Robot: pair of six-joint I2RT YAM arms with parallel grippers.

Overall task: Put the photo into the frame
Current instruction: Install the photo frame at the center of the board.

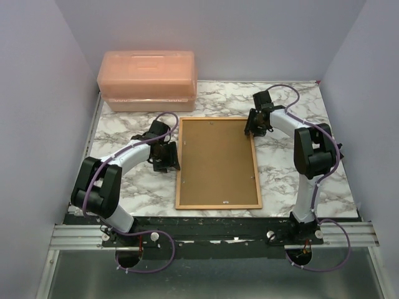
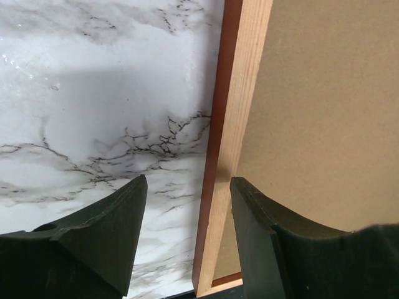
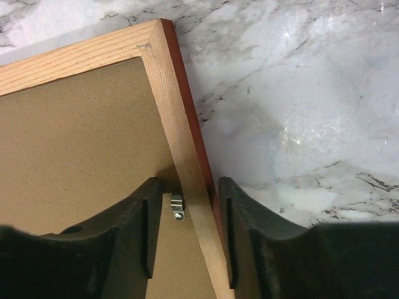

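The frame (image 1: 218,205) lay back-up on the marble table (image 1: 143,187), the brown backing board (image 1: 217,162) filling it, while I had the left gripper (image 2: 187,184) open astride its left rail, the right gripper (image 3: 190,187) open astride its right, and the lidded pink box (image 1: 147,80) hid its contents.

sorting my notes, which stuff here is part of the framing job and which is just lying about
job: frame, face down; backing board in it; left gripper, right gripper, astride its rails; photo not in view
lying about: pink box at the back
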